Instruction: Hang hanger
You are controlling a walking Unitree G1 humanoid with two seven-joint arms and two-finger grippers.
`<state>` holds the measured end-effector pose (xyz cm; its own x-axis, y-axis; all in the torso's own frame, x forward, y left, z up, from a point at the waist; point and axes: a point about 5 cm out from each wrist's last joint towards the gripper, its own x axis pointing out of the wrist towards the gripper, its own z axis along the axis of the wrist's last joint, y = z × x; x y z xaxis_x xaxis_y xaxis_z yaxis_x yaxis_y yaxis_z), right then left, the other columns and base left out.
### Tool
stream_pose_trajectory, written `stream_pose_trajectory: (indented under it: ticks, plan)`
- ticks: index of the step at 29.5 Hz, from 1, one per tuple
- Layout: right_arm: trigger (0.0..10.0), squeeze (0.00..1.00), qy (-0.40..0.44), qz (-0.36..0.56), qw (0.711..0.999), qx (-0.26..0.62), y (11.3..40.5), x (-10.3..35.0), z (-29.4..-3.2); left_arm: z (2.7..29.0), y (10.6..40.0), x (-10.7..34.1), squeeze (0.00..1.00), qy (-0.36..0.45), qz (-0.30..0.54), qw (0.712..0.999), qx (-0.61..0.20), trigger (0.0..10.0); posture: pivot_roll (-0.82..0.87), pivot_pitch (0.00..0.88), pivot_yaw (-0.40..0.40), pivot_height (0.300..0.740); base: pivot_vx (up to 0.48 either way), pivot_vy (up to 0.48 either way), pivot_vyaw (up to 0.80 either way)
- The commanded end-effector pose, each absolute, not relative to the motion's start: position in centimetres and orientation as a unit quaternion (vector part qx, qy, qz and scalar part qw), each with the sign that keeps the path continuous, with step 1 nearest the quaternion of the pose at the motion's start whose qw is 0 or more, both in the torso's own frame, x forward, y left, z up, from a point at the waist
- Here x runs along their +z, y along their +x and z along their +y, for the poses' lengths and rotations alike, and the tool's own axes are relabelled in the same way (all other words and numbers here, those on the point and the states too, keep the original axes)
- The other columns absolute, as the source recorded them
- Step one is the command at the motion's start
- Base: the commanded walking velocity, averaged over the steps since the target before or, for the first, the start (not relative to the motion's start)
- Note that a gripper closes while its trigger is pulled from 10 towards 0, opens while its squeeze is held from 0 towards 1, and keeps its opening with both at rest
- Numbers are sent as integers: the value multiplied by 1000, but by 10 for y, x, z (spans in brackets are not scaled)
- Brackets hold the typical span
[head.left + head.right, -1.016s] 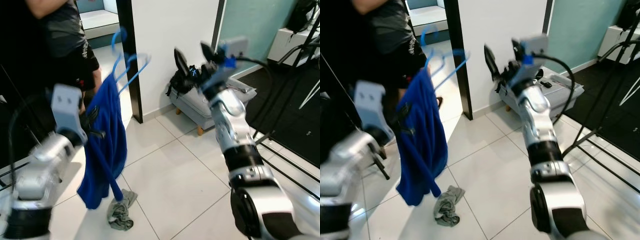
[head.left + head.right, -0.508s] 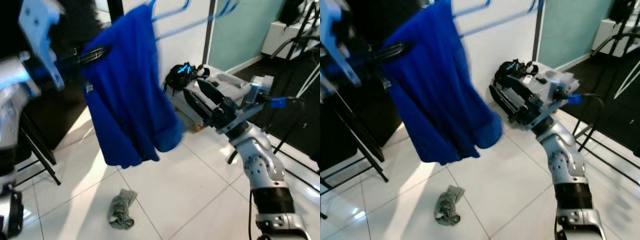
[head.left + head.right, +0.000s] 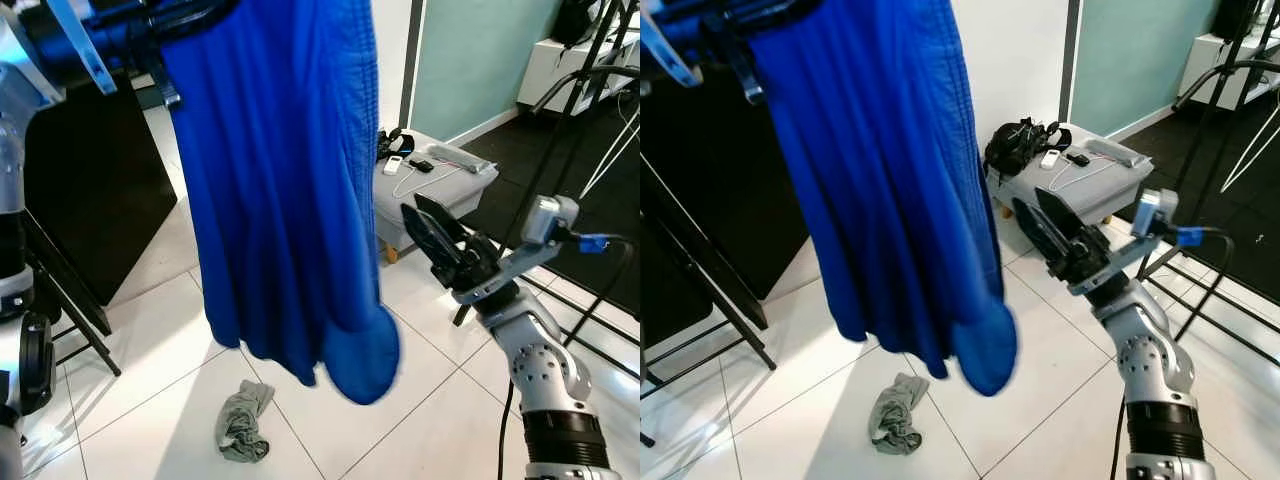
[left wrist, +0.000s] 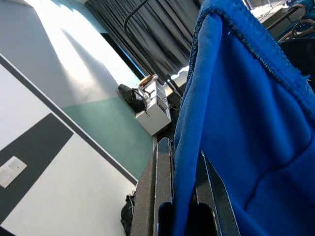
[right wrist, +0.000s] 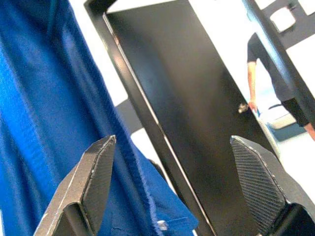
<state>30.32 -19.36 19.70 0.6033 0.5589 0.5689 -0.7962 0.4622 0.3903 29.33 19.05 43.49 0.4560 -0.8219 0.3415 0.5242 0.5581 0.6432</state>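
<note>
Clearly the job is only partway: the left claw (image 3: 190, 15) is clamped on the top of a blue garment (image 3: 285, 190), held high at the upper left of the head views, and the cloth hangs free well above the floor (image 3: 420, 400) with nothing supporting it but that grip. The hanger itself cannot be made out in any view, so whether it sits inside the garment is not something I can tell. By my reading, the lift is done and the hooking onto a rail is all still to come. The right claw (image 3: 440, 245) is spread wide and empty, just beside the garment's lower hem. A black rack (image 3: 570, 110) stands at the right, apart from the cloth. On the floor lies a grey rag (image 3: 240, 420). The left wrist view shows the fingers (image 4: 160, 191) pinching a fold of fabric (image 4: 246, 123); the right wrist view adds a dark door (image 5: 187, 113) and a person (image 5: 275, 64) beyond it.
</note>
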Motion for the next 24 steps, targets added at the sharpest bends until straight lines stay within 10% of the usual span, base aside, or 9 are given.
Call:
stream_pose_trajectory:
  ticks: [1, 13, 24]
  plan:
    - [10000, 0, 341, -178, 829, 405, 302, 194, -193, 196, 288, 445, 0, 241, -338, 816, -401, 10000, 39, 0, 63, 740, 0, 0, 0]
    - [10000, 0, 368, -122, 733, 559, 263, 190, -156, 191, 288, 461, 0, 246, -368, 798, -408, 10000, 35, 0, 67, 740, 0, 0, 0]
    - [10000, 0, 330, -85, 783, 520, 266, 177, -169, 189, 288, 471, 0, 242, -394, 794, -395, 10000, 26, 0, 75, 740, 0, 0, 0]
